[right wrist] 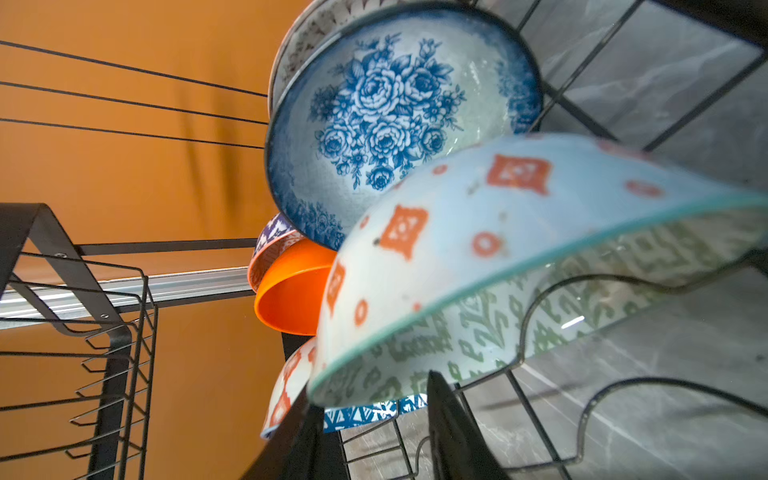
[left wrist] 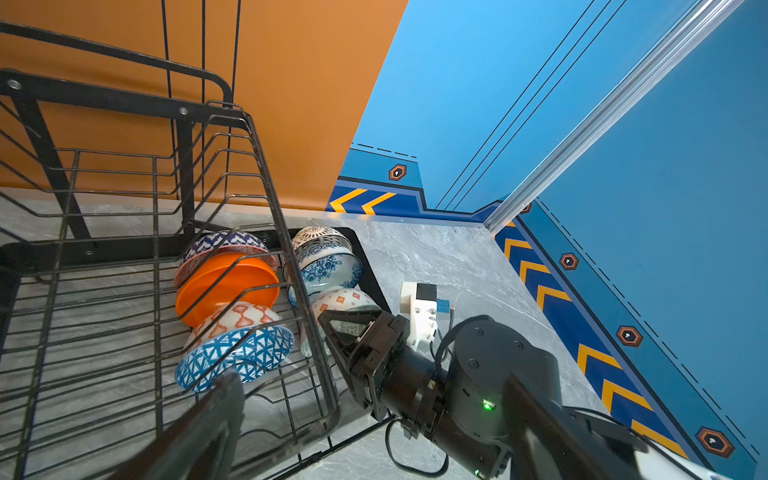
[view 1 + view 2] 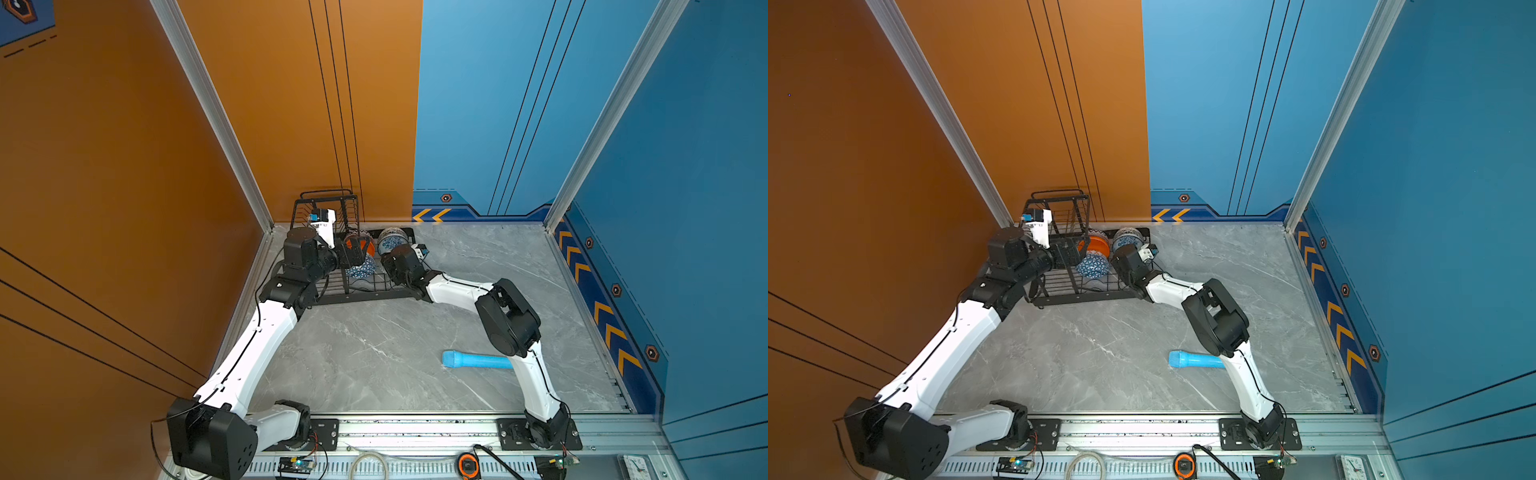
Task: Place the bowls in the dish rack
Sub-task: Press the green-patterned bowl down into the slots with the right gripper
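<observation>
Right wrist view showed the right gripper point(image 1: 370, 390) parted astride the rim of the pale green bowl point(image 1: 519, 232), orange diamonds outside, tilted on the lower tray of the dish rack point(image 2: 199, 114) beside the blue floral bowl point(image 1: 386, 108); the left gripper point(image 2: 371, 377) hung wide open nearby.

Light: bright, even, from overhead.
Shadows: soft and faint on the marble tabletop point(image 3: 374, 353).
Glare: small glints on the floral bowl point(image 1: 386, 116).
Blur: pale green bowl point(image 1: 519, 249), close to the right wrist lens, is unfocused.
Distortion: lines bow at wrist-view edges.
</observation>
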